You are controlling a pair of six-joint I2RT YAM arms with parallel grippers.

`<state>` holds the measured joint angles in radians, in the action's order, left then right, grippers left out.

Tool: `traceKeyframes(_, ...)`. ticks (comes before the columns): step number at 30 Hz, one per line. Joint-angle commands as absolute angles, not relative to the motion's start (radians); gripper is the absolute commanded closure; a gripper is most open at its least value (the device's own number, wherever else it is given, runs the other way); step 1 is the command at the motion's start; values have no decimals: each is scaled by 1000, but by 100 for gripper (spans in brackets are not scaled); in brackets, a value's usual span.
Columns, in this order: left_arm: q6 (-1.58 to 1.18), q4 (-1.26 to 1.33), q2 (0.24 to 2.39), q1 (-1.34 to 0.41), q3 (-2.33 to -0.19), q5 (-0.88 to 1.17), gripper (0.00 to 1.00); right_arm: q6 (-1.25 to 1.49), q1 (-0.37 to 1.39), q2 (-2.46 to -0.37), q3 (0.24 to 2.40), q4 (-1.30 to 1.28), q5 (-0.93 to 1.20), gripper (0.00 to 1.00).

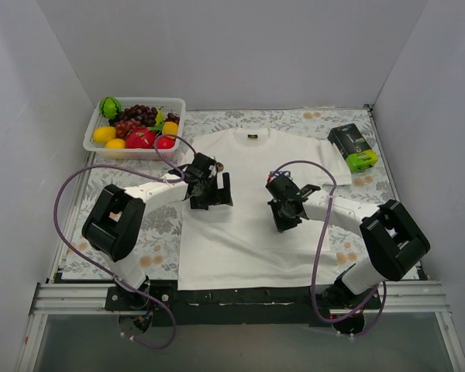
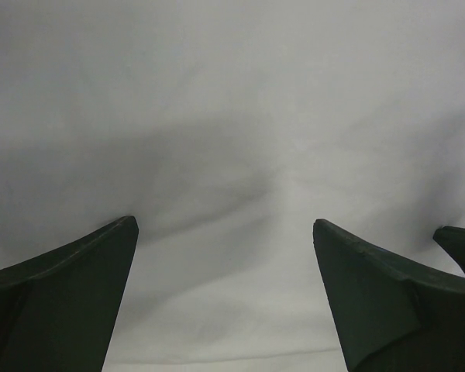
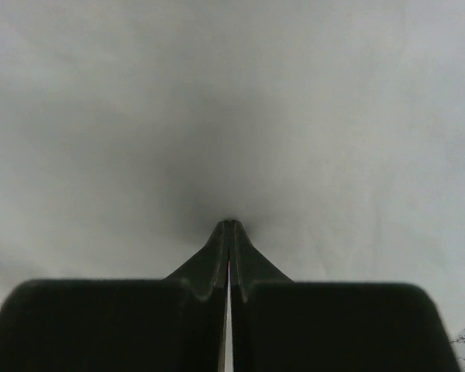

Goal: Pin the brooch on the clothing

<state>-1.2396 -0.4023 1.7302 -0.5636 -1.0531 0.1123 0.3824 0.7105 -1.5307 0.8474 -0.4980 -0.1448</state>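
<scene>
The clothing, a white T-shirt (image 1: pixel 240 240), lies flat on the floral tablecloth with its dark neck label at the far end. My left gripper (image 1: pixel 211 201) hovers over the shirt's left chest area. In the left wrist view this gripper (image 2: pixel 225 225) is open, with only wrinkled white fabric (image 2: pixel 232 116) between its fingers. My right gripper (image 1: pixel 284 220) points down at the shirt's right-middle part. In the right wrist view its fingers (image 3: pixel 229 225) are shut, tips at the cloth (image 3: pixel 232 93). The brooch is likely the small round brown thing on the shirt just beyond my left gripper.
A white basket (image 1: pixel 91 142) of toy fruit stands at the back left, beside the shirt's sleeve. A green and black box (image 1: pixel 353 147) lies at the back right. Purple cables loop from both arms. Grey walls enclose the floral tablecloth (image 1: pixel 161 225).
</scene>
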Motion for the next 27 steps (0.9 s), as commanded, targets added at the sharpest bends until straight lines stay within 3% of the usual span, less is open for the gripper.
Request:
traceKeyframes(1,-1272,-495,1677,-591,-968,126,3,403,709,-1486,793,-551,-91,99)
traceKeyframes(5,-1284,-494,1661,-600,-943,112,2,405,709,-1453,796,-552,-72,99)
traceKeyframes(12,-1256,-491,1678,-600,-1106,95,2,353,689,-1456,980,-532,-178,99)
traceKeyframes(27,-1151,-609,1845,-497,-1569,-187,4,282,285,-1722,1236,-359,-284,99)
